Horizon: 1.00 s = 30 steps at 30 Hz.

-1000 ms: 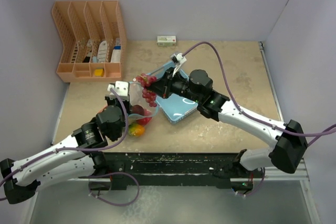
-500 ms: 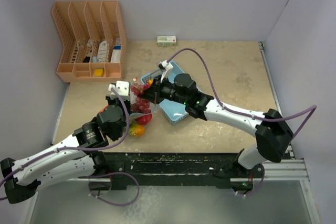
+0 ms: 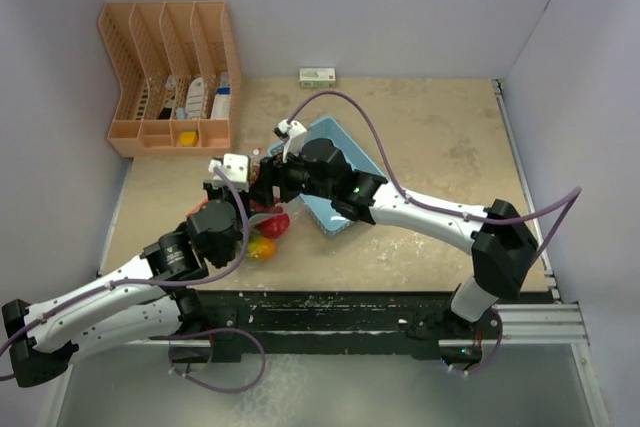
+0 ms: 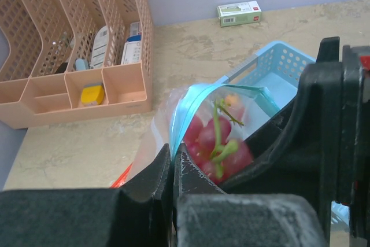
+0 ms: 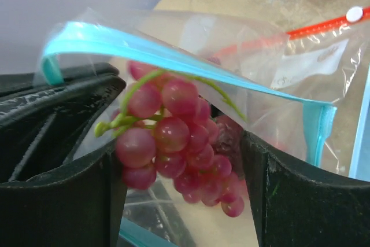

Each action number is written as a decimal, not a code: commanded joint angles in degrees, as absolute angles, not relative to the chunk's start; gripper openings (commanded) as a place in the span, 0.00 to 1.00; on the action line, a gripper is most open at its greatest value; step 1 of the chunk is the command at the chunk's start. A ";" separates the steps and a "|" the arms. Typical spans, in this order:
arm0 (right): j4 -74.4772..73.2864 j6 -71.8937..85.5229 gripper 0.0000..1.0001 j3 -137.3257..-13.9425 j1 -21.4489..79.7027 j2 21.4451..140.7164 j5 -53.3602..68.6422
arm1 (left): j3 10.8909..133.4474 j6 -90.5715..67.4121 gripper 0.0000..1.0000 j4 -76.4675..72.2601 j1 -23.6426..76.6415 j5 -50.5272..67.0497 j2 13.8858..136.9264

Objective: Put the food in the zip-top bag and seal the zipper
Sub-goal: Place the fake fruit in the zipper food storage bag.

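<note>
The right gripper [image 5: 180,163] and the grapes [image 4: 211,143] are filling most of the zip-top bag's [image 4: 215,88] open mouth, leaving only slim gaps beside the fingers. The left gripper [image 3: 243,190] is crowding the near rim and the blue basket [image 3: 332,215] is blocking the right side. The orange rack [image 3: 170,67] is walling off the far-left corner. Bare tabletop [image 3: 450,157] is lying open rightward, with a small box [image 3: 318,75] at the back.

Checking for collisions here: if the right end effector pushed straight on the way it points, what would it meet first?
Most likely the bag: its blue-rimmed mouth arches over the grapes that the right end effector has just let go of, so the clear far wall comes next. Depth is unclear.
</note>
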State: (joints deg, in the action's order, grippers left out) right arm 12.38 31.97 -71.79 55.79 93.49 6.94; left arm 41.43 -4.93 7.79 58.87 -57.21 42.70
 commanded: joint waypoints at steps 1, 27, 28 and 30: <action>8.74 29.68 0.79 -74.49 56.16 91.45 3.17 | 43.93 -4.66 0.00 4.99 58.70 -56.77 41.70; -13.75 29.25 0.87 -89.37 42.15 99.34 -12.05 | 45.42 -1.58 0.00 5.31 58.71 -62.48 37.18; -13.95 29.10 0.87 -90.89 42.00 101.52 -11.84 | 45.31 -1.37 0.00 5.21 58.67 -62.61 36.72; -13.37 29.07 0.87 -93.25 41.29 105.71 -9.67 | 45.26 -1.23 0.00 5.40 58.71 -62.95 36.04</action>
